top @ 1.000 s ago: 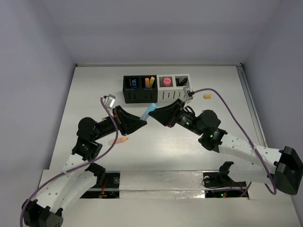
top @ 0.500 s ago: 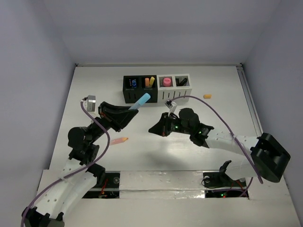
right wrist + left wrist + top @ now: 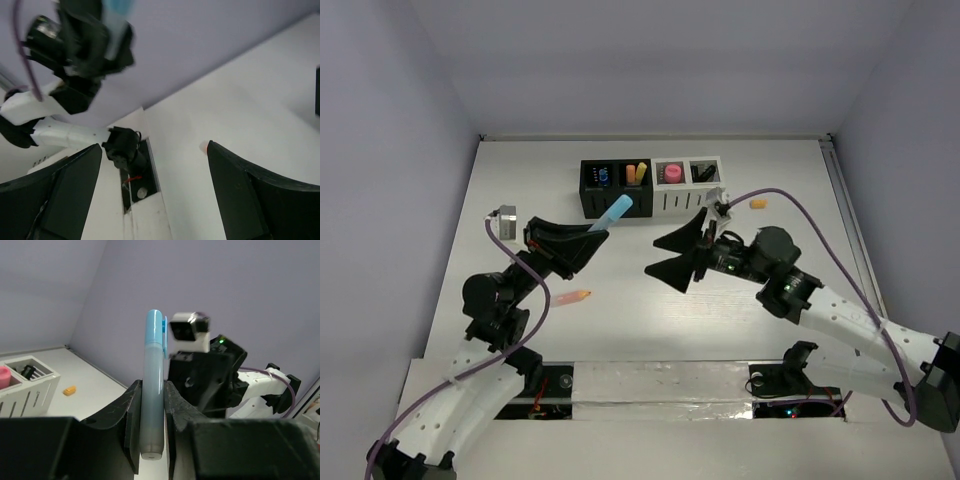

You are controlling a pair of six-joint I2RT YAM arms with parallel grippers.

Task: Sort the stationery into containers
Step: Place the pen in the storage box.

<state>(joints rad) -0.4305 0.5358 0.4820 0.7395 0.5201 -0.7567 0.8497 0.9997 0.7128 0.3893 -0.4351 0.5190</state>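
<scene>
A light blue highlighter (image 3: 612, 214) (image 3: 153, 385) stands pinched between the jaws of my left gripper (image 3: 595, 237) (image 3: 152, 412), which is shut on its lower half, in the air just in front of the black containers. The containers (image 3: 665, 199) are a joined row of two black and two white holders at the back, with blue, orange-yellow, pink and black stationery inside. My right gripper (image 3: 662, 255) (image 3: 155, 146) is open and empty, in front of the white holders. An orange pen (image 3: 572, 296) lies on the table below my left gripper.
A small orange bit (image 3: 757, 203) (image 3: 69, 390) lies right of the white holders. The right arm's purple cable (image 3: 790, 205) arches over the table's right side. Walls close the table at the back and both sides.
One second ago both grippers met at the blue highlighter. The left one has since carried it up and left. The right gripper let go, drew back and now stands wide open.
</scene>
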